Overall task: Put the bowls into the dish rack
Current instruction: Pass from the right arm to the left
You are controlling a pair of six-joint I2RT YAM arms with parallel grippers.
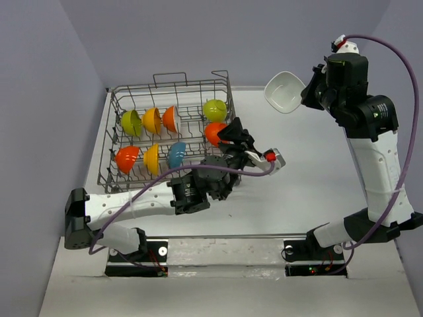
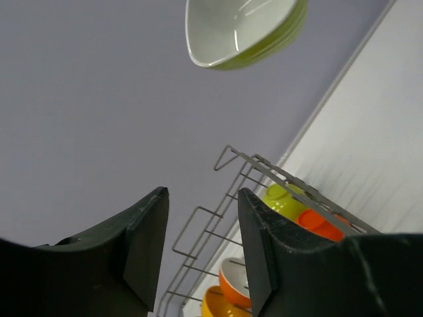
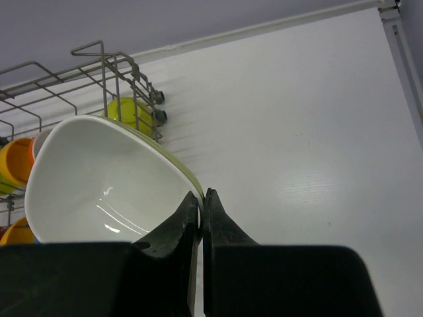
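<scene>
Your right gripper is clamped shut on the rim of 1 bowl, white inside and green outside. It hangs in the air at 1 o'clock in the top view, well apart from the dish rack at 10 o'clock. The other 8 bowls stand on edge in the rack: 3 in the far row, 3 in the near row, 2 at the 3 o'clock end. Your left gripper is about half open and holds nothing. Its tips point toward the far wall, and it sits just beside the rack's 3 o'clock end, near a red-orange bowl.

Risks, my read:
- The grip is a thin pinch on 1 glossy edge. A fast swing or a wrist roll likely lets the bowl pivot or slip and drop to the table.
- The left arm lies on the straight line from 1 o'clock to the rack. Move the right arm that way and bowl or wrist probably hits it, so clear the left arm first.
- The rack walls are tall. Come in low and the bowl can catch the top wire and be levered out of the fingers.
- I can't tell which slot is free. Push in blind at the 3 o'clock end and you may knock the 2 bowls there off their tines.
</scene>
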